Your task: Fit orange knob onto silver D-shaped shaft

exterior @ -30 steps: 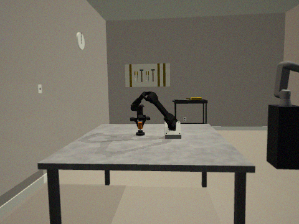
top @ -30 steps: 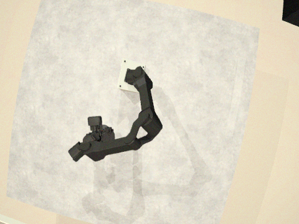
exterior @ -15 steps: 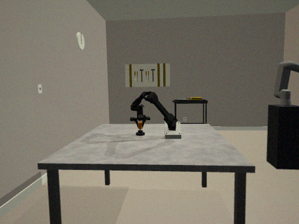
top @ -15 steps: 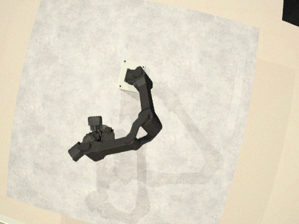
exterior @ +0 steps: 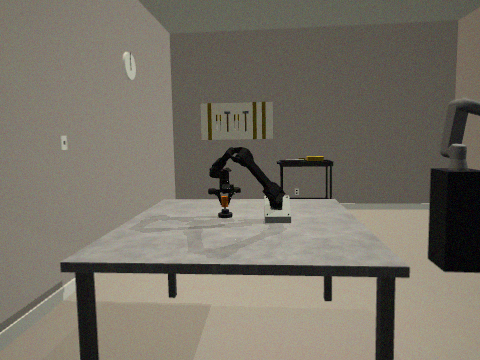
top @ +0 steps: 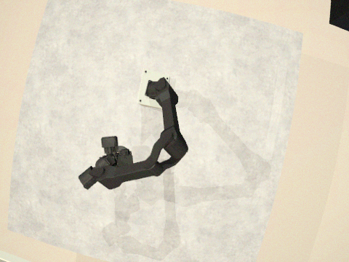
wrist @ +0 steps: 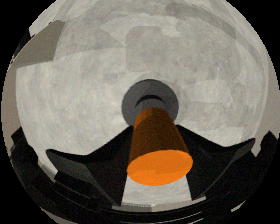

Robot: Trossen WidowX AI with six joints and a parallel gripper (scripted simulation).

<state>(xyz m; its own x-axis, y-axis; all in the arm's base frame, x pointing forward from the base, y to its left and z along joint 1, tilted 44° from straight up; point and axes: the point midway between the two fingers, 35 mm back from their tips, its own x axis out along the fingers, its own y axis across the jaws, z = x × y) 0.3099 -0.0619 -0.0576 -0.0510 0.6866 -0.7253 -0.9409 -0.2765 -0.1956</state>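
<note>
The orange knob (exterior: 224, 201) (wrist: 159, 167) is held upright between the fingers of my gripper (exterior: 224, 200) (wrist: 154, 129), which is shut on it. The round dark pedestal (exterior: 225, 215) (wrist: 130, 105) stands on the table below the knob. In the exterior view the knob's lower end is above the pedestal's wide base, over its narrower middle part. In the wrist view the knob's far end overlaps the pedestal's centre. The silver shaft and the knob's hole are hidden. In the top view the arm covers both knob and pedestal.
The arm's white base plate (top: 144, 95) (exterior: 278, 220) is on the grey table (top: 91, 55) (exterior: 235, 248), to the right of the pedestal in the exterior view. A black block (top: 339, 9) (exterior: 452, 221) stands to the right of the table in the exterior view, bearing a grey arm (exterior: 454, 128).
</note>
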